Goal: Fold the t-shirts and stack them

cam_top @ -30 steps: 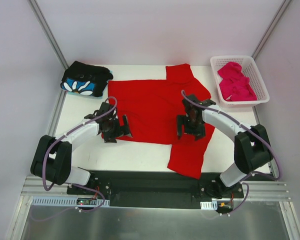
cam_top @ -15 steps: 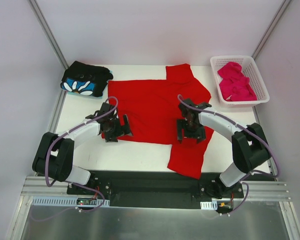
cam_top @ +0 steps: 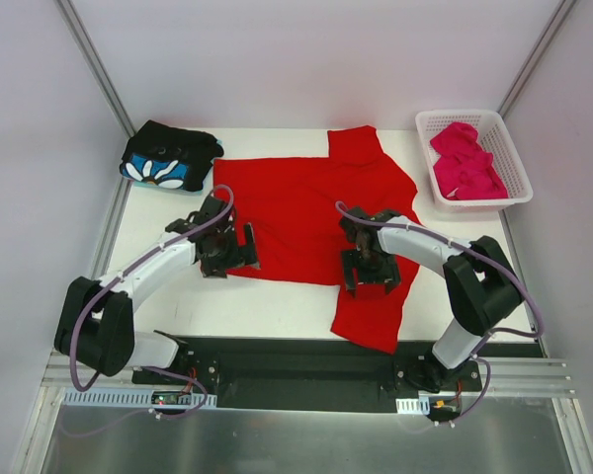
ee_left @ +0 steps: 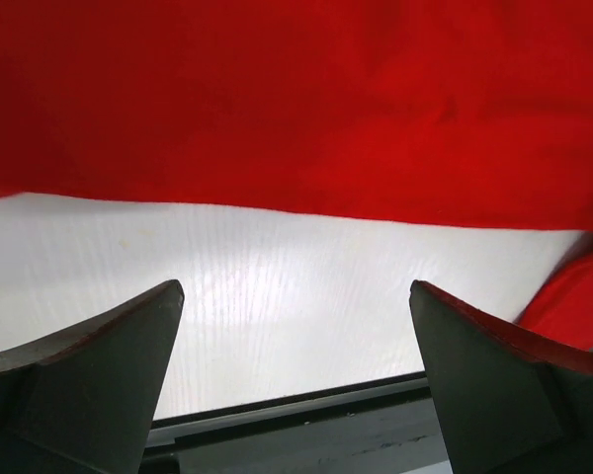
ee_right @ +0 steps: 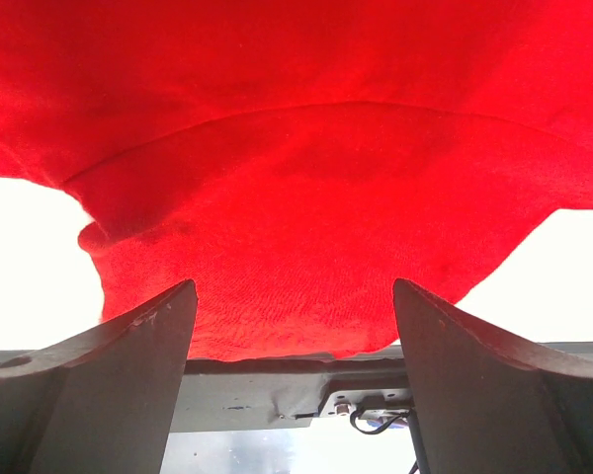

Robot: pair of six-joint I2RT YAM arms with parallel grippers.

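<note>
A bright red t-shirt (cam_top: 296, 212) lies spread flat across the middle of the white table (cam_top: 267, 301), one sleeve reaching the near edge. My left gripper (cam_top: 237, 253) hovers open at the shirt's near left hem; in the left wrist view its gripper (ee_left: 296, 296) frames bare table with the red t-shirt (ee_left: 296, 99) just beyond. My right gripper (cam_top: 371, 278) stands open over the near sleeve; in the right wrist view the gripper (ee_right: 292, 291) has the red t-shirt (ee_right: 296, 168) between its fingers, ungripped. A black flower-print t-shirt (cam_top: 168, 158) sits folded at the back left. A magenta-pink t-shirt (cam_top: 466, 163) is crumpled in the basket.
The white lattice basket (cam_top: 517, 163) stands at the back right corner. Grey walls and metal frame posts close in the table at the sides and back. The black mounting rail (cam_top: 296, 360) runs along the near edge.
My right gripper has slid toward the near edge over the red shirt's sleeve. The left gripper has risen slightly. Both stay open.
</note>
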